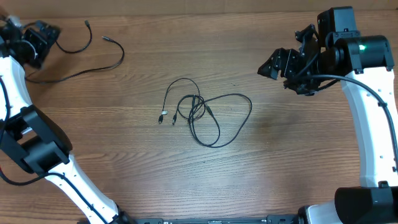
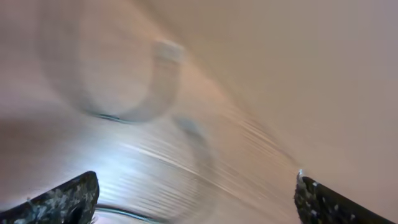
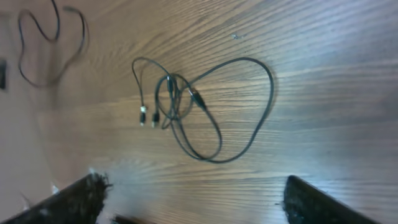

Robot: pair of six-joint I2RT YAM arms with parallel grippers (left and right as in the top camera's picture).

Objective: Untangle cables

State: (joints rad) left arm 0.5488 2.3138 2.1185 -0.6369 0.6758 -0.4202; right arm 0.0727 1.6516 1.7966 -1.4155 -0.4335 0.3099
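A tangle of thin black cables [image 1: 205, 112] lies in the middle of the wooden table, its small plugs at the left end; it also shows in the right wrist view [image 3: 199, 112]. One separate black cable [image 1: 93, 56] lies loose at the far left; it shows blurred in the right wrist view [image 3: 50, 43]. My left gripper [image 1: 42, 37] is at the far left corner beside that loose cable, open and empty; its view [image 2: 196, 199] is motion-blurred. My right gripper [image 1: 273, 65] hovers at the right, well clear of the tangle, open and empty [image 3: 193, 202].
The wooden table [image 1: 280, 155] fills the view. The white left arm [image 1: 37, 155] crosses the front left, and the white right arm [image 1: 373, 124] stands along the right edge.
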